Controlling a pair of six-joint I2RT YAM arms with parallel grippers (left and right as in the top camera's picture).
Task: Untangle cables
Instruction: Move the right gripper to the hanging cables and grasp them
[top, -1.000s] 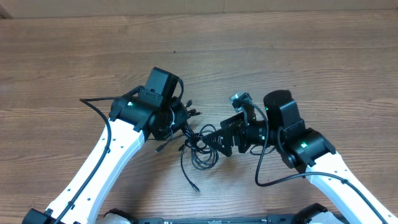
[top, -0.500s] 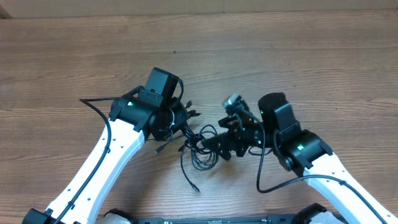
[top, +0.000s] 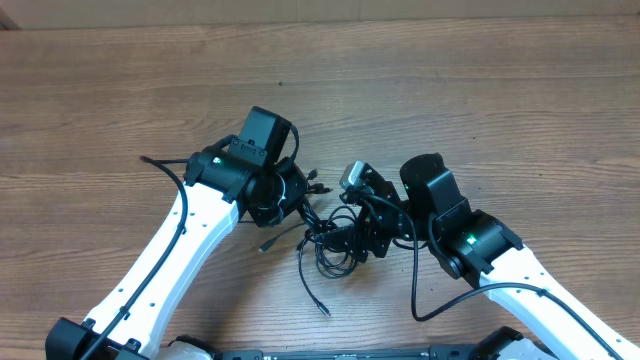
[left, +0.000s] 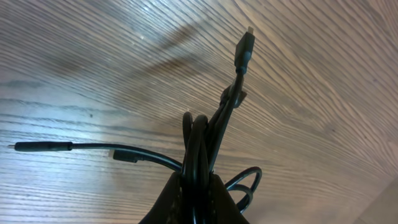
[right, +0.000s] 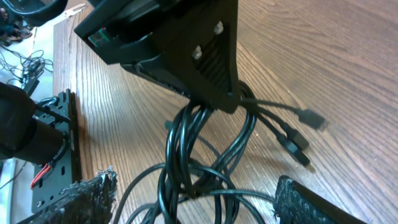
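Right wrist view: nearest the lens, the two rough-faced pads (right: 90, 196) of the right gripper (right: 199, 202) are seen spread wide apart at the bottom edge. Loops of the cables (right: 186, 155) hang between them above the table (right: 348, 56), though whether either pad touches a cord cannot be told. Just beyond, the left gripper (right: 227, 102) is pressed together on the upper part of the bundle, with several strands gathered in its pinch. A few black plug ends (right: 309, 117) fan out to the right past it. At the far left of this view, a black metal fixture (right: 56, 143) with a red wire is seen at the table's edge. In the left wrist view, the pinched strands are held edge-on between the dark fingers (left: 165, 208). One cord rises to a black plug with a pale tip (left: 244, 46), and another runs off to the left and ends in a slim connector (left: 43, 147). From overhead, the two grippers are found close together near the middle of the table, the left one farther back. The bundle is spread between them and slightly toward the near edge. One loose tail (top: 312, 290) trails toward the near edge. The surface is brown wood grain in long boards, and a pale strip (top: 320, 8) is visible beyond its far edge.
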